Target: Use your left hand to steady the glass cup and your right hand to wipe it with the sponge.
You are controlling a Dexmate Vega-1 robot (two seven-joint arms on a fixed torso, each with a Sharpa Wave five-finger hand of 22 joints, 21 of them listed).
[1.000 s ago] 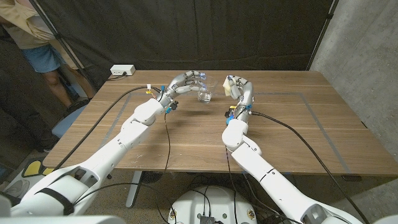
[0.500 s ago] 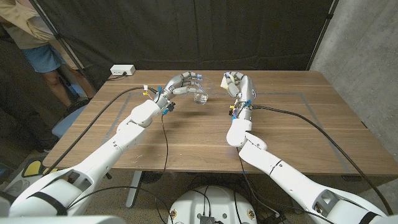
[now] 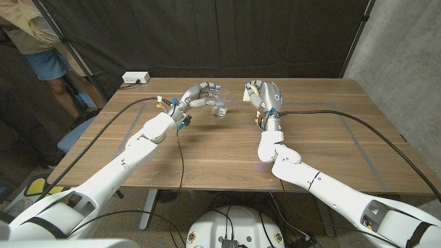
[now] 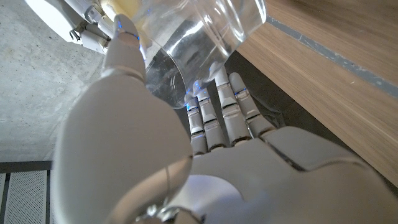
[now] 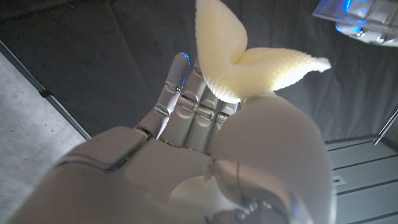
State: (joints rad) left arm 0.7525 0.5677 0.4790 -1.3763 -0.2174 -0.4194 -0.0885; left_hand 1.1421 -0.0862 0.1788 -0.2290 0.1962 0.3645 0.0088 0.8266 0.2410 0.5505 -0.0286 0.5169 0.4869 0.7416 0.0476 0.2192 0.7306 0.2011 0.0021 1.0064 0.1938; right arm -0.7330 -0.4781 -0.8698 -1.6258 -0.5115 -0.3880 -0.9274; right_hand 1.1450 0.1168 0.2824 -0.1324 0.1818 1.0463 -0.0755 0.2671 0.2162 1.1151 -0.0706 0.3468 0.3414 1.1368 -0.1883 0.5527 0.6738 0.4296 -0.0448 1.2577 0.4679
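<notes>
A clear glass cup (image 3: 220, 106) is held tilted above the far middle of the table by my left hand (image 3: 200, 93), whose fingers curl around it. In the left wrist view the cup (image 4: 199, 31) sits between thumb and fingers (image 4: 217, 99) of that hand. My right hand (image 3: 266, 94) is raised just right of the cup, a small gap apart, gripping a pale yellow sponge (image 3: 253, 89). In the right wrist view the sponge (image 5: 249, 65) is folded and squeezed between thumb and fingers.
A white power strip (image 3: 136, 78) lies at the table's far left corner. A person (image 3: 43, 48) stands beyond the left edge of the wooden table (image 3: 207, 151). Black cables trail from both wrists across the table. A dark curtain hangs behind.
The left hand has shifted slightly left with the cup. The right hand with the sponge has moved left toward the cup, and its forearm has swung further right.
</notes>
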